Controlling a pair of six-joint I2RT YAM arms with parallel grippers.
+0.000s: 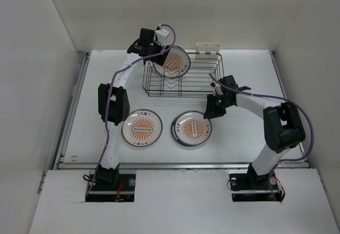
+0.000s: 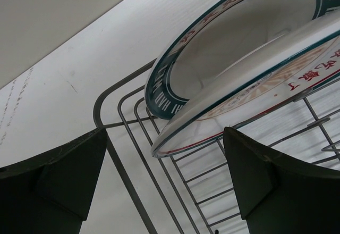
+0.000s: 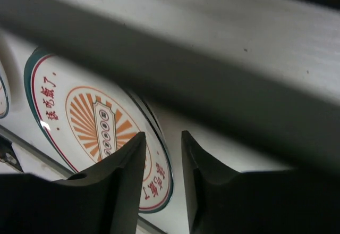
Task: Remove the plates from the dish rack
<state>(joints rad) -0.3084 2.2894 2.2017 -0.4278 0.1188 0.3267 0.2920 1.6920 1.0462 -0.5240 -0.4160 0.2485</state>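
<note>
Top view, rack: the dish rack [image 1: 183,82] sits at the far middle of the table [image 1: 249,69], and the racked plates [image 1: 172,61] stand on edge at its far-left end.
Top view, unloaded: three plates lie flat on the near side, the left table plate [image 1: 142,127] and, just beside it, the right table plate [image 1: 192,128] stacked on another.
Top view, arms: the left gripper [image 1: 154,50] is right up at the racked plates. The right gripper [image 1: 215,105] hangs between the rack's near-right corner and the right table plate.
Left wrist, tool: wide open and empty, with a dark finger [image 2: 58,175] on each side of the picture.
Left wrist, target: the sunburst plate [image 2: 255,93] leans in the wires with the teal-rimmed plate [image 2: 223,48] close behind it. Both rims are ahead of the fingertips, not between them.
Right wrist, tool: fingers only a narrow slit apart, gripping nothing, with the right table plate below them. A blurred grey band crosses the top, and I can't tell what it is.
Step in hand: by my read, the left arm is lining up on the next plate.
Next move: push in so one finger lands on each face of the front rim, close, then lift straight up out of the slot wires without dragging the plate behind.
</note>
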